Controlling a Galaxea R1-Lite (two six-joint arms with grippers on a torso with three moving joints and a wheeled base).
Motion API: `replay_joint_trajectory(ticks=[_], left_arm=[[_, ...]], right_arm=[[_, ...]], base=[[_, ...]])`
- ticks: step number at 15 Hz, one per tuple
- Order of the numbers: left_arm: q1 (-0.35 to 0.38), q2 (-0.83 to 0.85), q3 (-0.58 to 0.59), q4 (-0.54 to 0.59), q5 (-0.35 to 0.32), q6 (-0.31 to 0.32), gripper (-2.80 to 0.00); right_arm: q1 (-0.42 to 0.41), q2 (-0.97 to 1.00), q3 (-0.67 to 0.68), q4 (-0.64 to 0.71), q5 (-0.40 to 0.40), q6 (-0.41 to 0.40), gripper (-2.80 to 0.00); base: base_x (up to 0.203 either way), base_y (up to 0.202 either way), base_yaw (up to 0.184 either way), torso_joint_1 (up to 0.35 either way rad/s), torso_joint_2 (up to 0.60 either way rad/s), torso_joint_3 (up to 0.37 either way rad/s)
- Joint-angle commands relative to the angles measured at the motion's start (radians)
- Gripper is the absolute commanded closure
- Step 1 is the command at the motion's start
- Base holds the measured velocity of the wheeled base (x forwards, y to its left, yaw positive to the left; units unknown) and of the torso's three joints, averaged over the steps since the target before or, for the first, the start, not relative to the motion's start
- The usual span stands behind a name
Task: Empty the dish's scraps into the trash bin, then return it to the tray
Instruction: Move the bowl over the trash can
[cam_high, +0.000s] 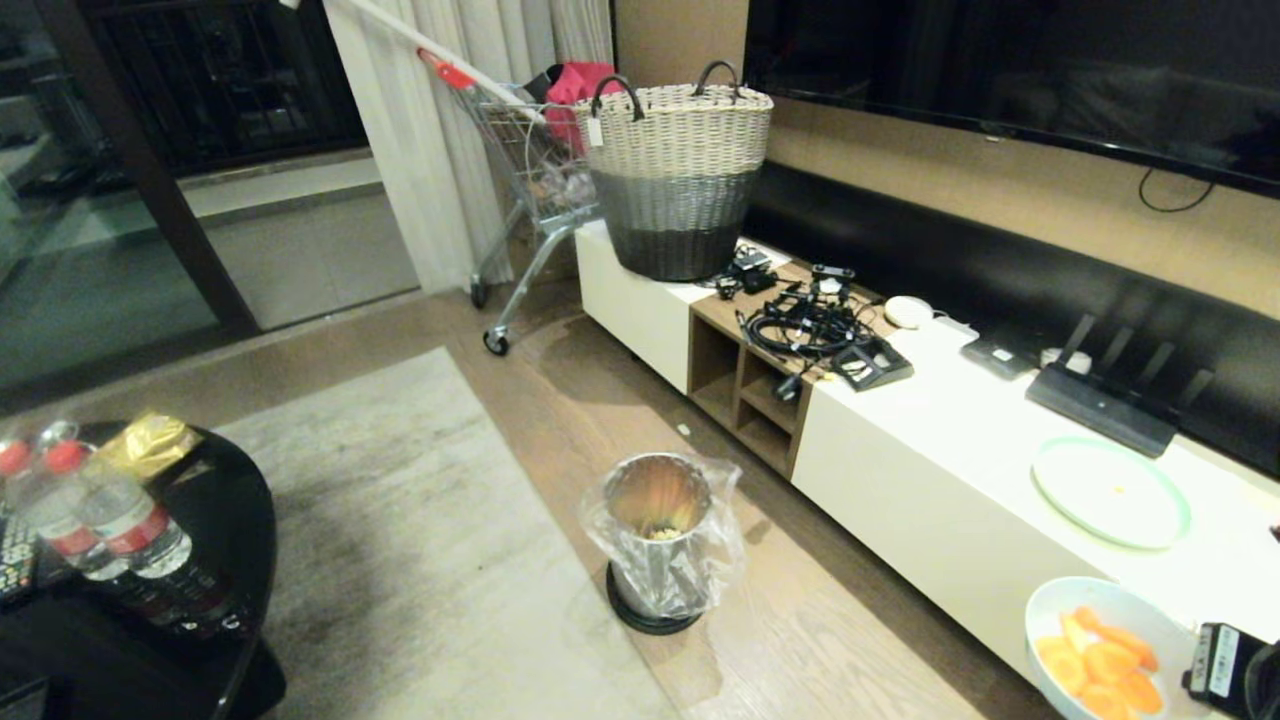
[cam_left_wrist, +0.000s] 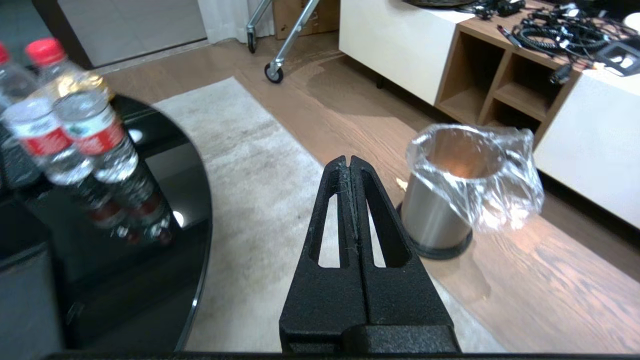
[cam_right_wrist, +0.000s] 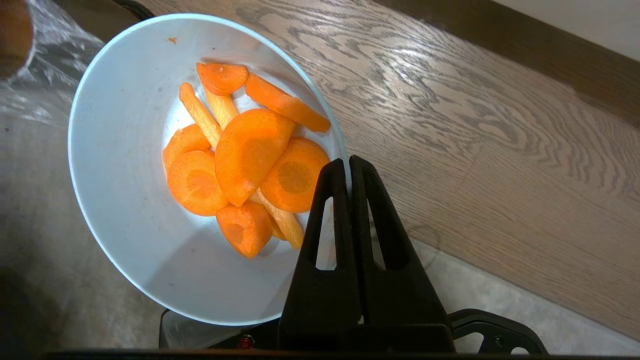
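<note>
The dish, a small white bowl, hangs tilted above the wood floor and rug, with my right gripper shut on its rim. It shows at the lower right of the head view as the dish. The scraps, orange slices and sticks, lie heaped inside it, also seen as the scraps. The trash bin, shiny metal with a clear bag liner, stands on the floor to the left of the dish, apart from it. My left gripper is shut and empty above the rug, near the trash bin. The tray lies on the white cabinet at the right.
A round black table with water bottles stands at the left. A long white cabinet runs along the right, bearing the pale green tray, cables and a woven basket. A shopping cart stands behind.
</note>
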Motion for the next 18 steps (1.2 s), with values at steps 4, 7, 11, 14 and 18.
replay_joint_trajectory(ticks=[4,7,11,14,18], left_arm=[[0.000,0.000,0.000,-0.001,0.001,0.000,0.00],[0.000,0.000,0.000,-0.001,0.001,0.001,0.00],[0.000,0.000,0.000,-0.001,0.001,0.000,0.00],[0.000,0.000,0.000,-0.001,0.001,0.000,0.00],[0.000,0.000,0.000,-0.001,-0.001,0.000,0.00]], right_arm=[[0.000,0.010,0.003,0.000,-0.001,0.003,0.00],[0.000,0.016,0.003,-0.001,-0.001,0.001,0.00],[0.000,0.034,-0.004,-0.012,-0.007,0.001,0.00],[-0.002,0.044,-0.001,-0.030,-0.007,0.001,0.00],[-0.003,0.050,-0.004,-0.032,-0.009,0.000,0.00]], base=[[0.187,0.000,0.001,0.005,0.00,0.002],[0.175,0.000,0.002,0.005,0.00,0.004],[0.022,0.000,0.001,0.004,0.00,0.000],[0.000,0.000,0.000,0.000,0.00,0.000],[0.000,0.000,0.000,0.000,0.00,0.000]])
